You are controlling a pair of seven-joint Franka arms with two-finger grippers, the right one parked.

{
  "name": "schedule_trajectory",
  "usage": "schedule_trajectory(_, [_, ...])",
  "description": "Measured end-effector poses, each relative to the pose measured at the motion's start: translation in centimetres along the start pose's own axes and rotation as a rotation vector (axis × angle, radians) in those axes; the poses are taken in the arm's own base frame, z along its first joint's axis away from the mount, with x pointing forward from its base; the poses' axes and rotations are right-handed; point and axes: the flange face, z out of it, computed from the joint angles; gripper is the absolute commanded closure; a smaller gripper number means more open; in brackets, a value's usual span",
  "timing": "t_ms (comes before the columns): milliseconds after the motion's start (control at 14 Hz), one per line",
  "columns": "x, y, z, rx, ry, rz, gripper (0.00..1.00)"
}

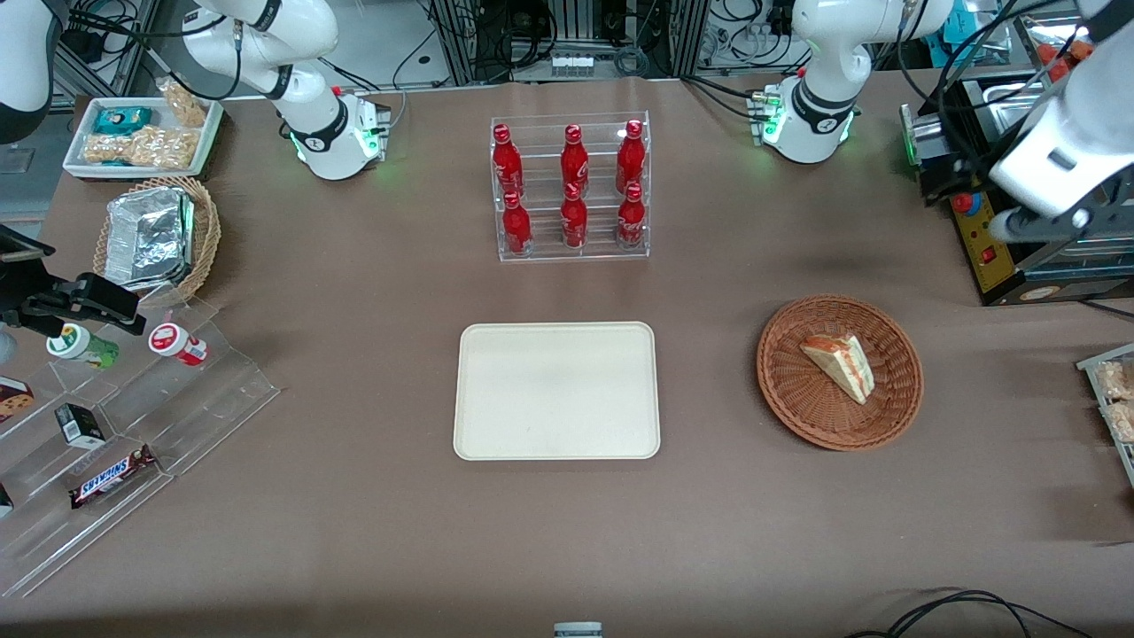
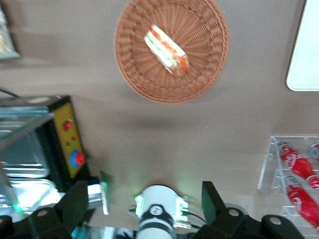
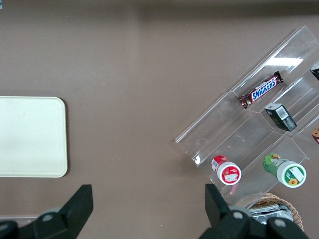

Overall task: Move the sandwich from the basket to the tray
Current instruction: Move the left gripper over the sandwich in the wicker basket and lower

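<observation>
The sandwich, a pale bread wedge with red-orange and green filling, lies in the round reddish-brown basket toward the working arm's end of the table. The cream tray sits beside the basket at the table's middle, with nothing on it. My gripper hangs high above the table, farther from the front camera than the basket, near the yellow-faced box. It is open, its two dark fingers wide apart with nothing between them. The wrist view shows the sandwich, the basket and a tray corner.
A clear rack of red bottles stands farther from the front camera than the tray. A black box with a yellow face sits near the working arm. Toward the parked arm's end are a clear stepped stand with snacks and a tan basket holding foil containers.
</observation>
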Motion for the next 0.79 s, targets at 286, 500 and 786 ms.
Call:
schedule_trajectory(286, [5.4, 1.0, 6.2, -0.023, -0.136, -0.070, 0.00])
schedule_trajectory(500, [9.3, 1.5, 10.1, -0.031, -0.123, -0.193, 0.00])
schedule_trajectory(786, [13.5, 2.0, 17.4, -0.064, -0.032, -0.366, 0.00])
